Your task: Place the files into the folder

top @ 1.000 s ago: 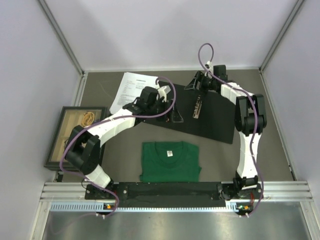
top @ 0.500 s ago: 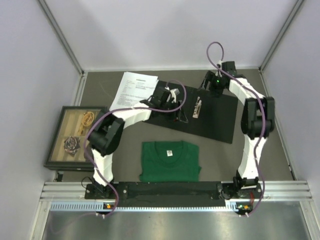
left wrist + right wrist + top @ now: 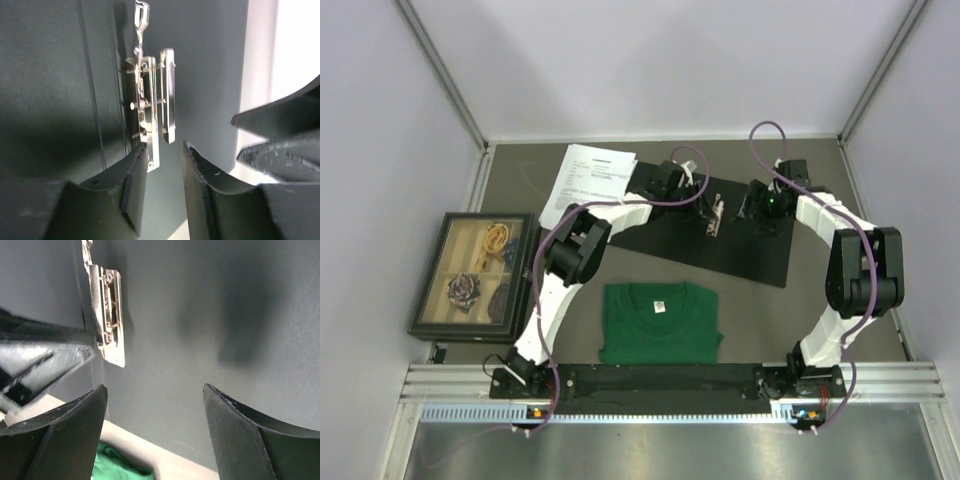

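The folder (image 3: pixel 750 252) lies open on the table, black inner faces up, its metal clip (image 3: pixel 713 213) along the spine. The files (image 3: pixel 588 180), white printed sheets, rest on the table just left of it. My left gripper (image 3: pixel 696 193) hangs over the spine. In the left wrist view its jaws (image 3: pixel 165 145) stand a narrow gap apart, with the clip (image 3: pixel 152 100) just ahead and the clip's near end beside the left fingertip (image 3: pixel 142 150). My right gripper (image 3: pixel 761 212) hovers over the folder's right face (image 3: pixel 210 315), open wide (image 3: pixel 155 387) and empty.
A folded green T-shirt (image 3: pixel 660 322) lies near the front of the table. A dark-framed picture box (image 3: pixel 475 272) sits at the left. Grey walls enclose the table on three sides. The right gripper's fingers (image 3: pixel 280 125) show close by in the left wrist view.
The left arm swung right from the folder's left edge to the clip and its jaws narrowed. The folder's left cover now lies flat. The right arm came nearer, over the right face.
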Motion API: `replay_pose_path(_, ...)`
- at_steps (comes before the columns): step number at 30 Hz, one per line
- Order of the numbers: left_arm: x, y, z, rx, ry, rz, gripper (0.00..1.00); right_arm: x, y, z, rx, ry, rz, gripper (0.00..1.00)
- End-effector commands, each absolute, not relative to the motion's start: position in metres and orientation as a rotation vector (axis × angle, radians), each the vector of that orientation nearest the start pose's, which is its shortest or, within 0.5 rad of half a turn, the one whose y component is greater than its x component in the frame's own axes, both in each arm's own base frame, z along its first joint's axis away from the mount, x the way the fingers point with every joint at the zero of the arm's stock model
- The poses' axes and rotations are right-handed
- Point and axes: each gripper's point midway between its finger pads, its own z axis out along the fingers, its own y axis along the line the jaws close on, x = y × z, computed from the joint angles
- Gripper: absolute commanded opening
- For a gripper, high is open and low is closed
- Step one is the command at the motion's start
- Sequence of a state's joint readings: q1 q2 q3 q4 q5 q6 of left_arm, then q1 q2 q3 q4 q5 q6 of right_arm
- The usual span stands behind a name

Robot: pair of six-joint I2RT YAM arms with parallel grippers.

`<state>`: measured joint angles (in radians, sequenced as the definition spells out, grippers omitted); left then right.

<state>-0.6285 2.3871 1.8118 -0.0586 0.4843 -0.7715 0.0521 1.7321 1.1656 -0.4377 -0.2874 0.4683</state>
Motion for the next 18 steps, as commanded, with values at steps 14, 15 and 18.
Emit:
replay_pose_path(14,0.425,-0.478,0.085,0.135,2.369,-1.507,0.52,0.418,0.093,0.135,0.388,2.389,0.619,0.77)
replay_pose_path(15,0.423,-0.471,0.101,0.146,2.352,-1.502,0.56,0.422,0.094,0.134,0.398,2.392,0.611,0.77)
replay_pose_path(18,0.419,-0.447,0.133,0.132,2.309,-1.531,0.66,0.428,0.101,0.132,0.427,2.399,0.584,0.77)
